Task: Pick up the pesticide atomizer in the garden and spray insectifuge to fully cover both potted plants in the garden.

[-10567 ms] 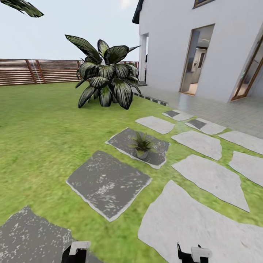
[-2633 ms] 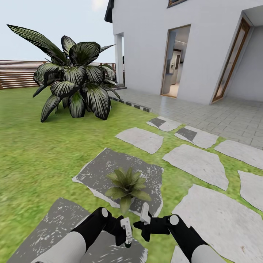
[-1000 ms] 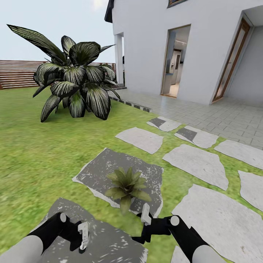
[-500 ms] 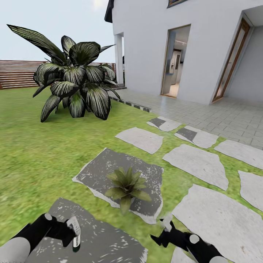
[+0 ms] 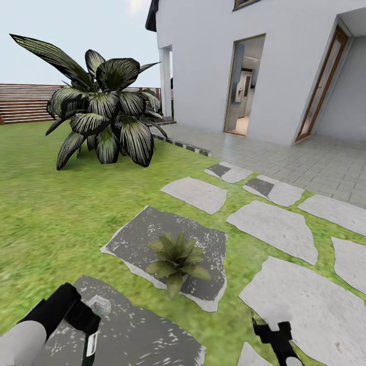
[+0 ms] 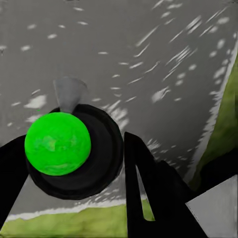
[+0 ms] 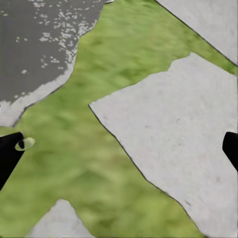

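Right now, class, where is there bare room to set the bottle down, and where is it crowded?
Free: the pale slab right of the plant, bordered by grass, and the dark slab beside the left gripper. Crowded: the plant's own slab, leaves over its near half.

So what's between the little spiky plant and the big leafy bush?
In the head view, from the potted plant there's its dark stepping stone, then just grass up to the bush.

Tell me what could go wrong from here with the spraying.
1. The left gripper holds the pesticide atomizer low near the dark stepping stone, well short of the potted plant; spray from there would probably miss the leaves.
2. The right gripper hangs open over grass and pale stone; it gives the bottle no support should it slip.
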`<state>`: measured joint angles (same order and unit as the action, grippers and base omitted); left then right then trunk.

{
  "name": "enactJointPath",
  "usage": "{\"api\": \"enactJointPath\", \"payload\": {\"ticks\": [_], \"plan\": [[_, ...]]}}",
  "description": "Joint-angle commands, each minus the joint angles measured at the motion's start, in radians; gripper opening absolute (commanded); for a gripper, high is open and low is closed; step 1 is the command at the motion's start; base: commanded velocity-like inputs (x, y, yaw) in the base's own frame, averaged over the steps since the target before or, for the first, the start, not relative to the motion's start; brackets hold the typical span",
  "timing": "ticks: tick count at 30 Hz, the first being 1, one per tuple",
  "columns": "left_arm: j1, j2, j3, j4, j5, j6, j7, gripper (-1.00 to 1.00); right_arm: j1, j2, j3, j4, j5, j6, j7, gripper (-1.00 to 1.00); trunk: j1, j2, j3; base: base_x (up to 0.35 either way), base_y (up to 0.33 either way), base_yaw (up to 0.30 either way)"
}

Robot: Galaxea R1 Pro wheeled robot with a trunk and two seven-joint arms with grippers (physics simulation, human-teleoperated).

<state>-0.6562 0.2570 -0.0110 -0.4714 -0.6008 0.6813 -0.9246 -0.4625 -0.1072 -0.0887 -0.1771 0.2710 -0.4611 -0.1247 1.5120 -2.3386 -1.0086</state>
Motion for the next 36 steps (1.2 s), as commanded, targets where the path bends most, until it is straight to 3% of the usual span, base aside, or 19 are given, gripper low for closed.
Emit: {"api": "enactJointPath", "payload": {"ticks": [1, 2, 4, 5, 6, 8, 12, 14, 17, 20, 29, 33, 36], "plan": [[-0.007, -0.001, -0.012, -0.022, -0.005, 0.031, -0.007, -1.0, 0.001, 0.002, -0.008, 0.05, -0.003, -0.004, -0.006, 1.0, 0.0, 0.0, -0.001, 0.0, 0.0, 0.0], [-0.014, -0.001, -0.027, -0.033, -0.005, 0.042, -0.007, -1.0, 0.001, 0.006, -0.008, 0.075, -0.013, -0.004, -0.008, 1.0, 0.0, 0.0, -0.001, 0.0, 0.0, 0.0], [-0.048, -0.004, -0.098, -0.048, -0.003, 0.09, -0.01, -1.0, 0.002, 0.025, -0.009, 0.109, -0.03, -0.005, -0.01, 1.0, 0.0, 0.0, -0.001, 0.0, 0.0, 0.0], [-0.072, -0.01, -0.138, -0.051, -0.002, 0.15, -0.011, -1.0, 0.002, 0.031, -0.01, 0.114, -0.033, -0.005, -0.01, 1.0, 0.0, 0.0, -0.001, 0.0, 0.0, 0.0], [-0.124, -0.026, -0.195, -0.052, 0.001, 0.253, -0.014, -1.0, 0.003, 0.032, -0.011, 0.122, -0.035, -0.005, -0.01, 1.0, 0.0, 0.0, -0.001, 0.0, 0.0, 0.0], [-0.166, -0.043, -0.222, -0.05, 0.0, 0.294, -0.035, -1.0, 0.004, 0.031, -0.012, 0.126, -0.036, -0.011, -0.011, 1.0, 0.0, 0.0, -0.001, 0.0, 0.0, 0.0], [-0.244, -0.075, -0.246, -0.04, 0.0, 0.321, -0.106, -1.0, 0.009, 0.035, -0.011, 0.135, -0.035, -0.02, -0.01, 1.0, 0.0, 0.0, -0.001, 0.0, 0.0, 0.0], [-0.266, -0.077, -0.283, -0.038, 0.001, 0.324, -0.143, -1.0, 0.012, 0.039, -0.011, 0.145, -0.035, -0.021, -0.01, 1.0, 0.0, 0.0, -0.001, 0.0, 0.0, 0.0], [-0.283, -0.074, -0.392, -0.035, 0.002, 0.326, -0.234, -1.0, 0.015, 0.041, -0.011, 0.15, -0.035, -0.022, -0.01, 1.0, 0.0, 0.0, -0.001, 0.0, 0.0, 0.0], [-0.287, -0.073, -0.473, -0.033, 0.001, 0.325, -0.278, -1.0, 0.016, 0.041, -0.011, 0.149, -0.036, -0.022, -0.01, 1.0, 0.0, 0.0, -0.001, 0.0, 0.0, -0.047], [-0.294, -0.067, -0.491, -0.036, -0.004, 0.326, -0.286, -1.0, 0.016, 0.041, -0.013, 0.148, -0.036, -0.022, -0.012, 1.0, 0.0, 0.0, -0.001, 0.0, 0.0, -0.273], [-0.295, -0.064, -0.488, -0.031, -0.059, 0.328, -0.287, -1.0, 0.016, 0.041, -0.012, 0.149, -0.036, -0.022, -0.012, 1.0, 0.0, 0.0, -0.001, 0.002, 0.0, -0.3], [-0.294, -0.064, -0.488, -0.029, -0.074, 0.328, -0.287, -1.0, 0.016, 0.041, -0.011, 0.149, -0.036, -0.022, -0.012, 1.0, 0.0, 0.0, -0.001, 0.134, 0.037, -0.27]]}}
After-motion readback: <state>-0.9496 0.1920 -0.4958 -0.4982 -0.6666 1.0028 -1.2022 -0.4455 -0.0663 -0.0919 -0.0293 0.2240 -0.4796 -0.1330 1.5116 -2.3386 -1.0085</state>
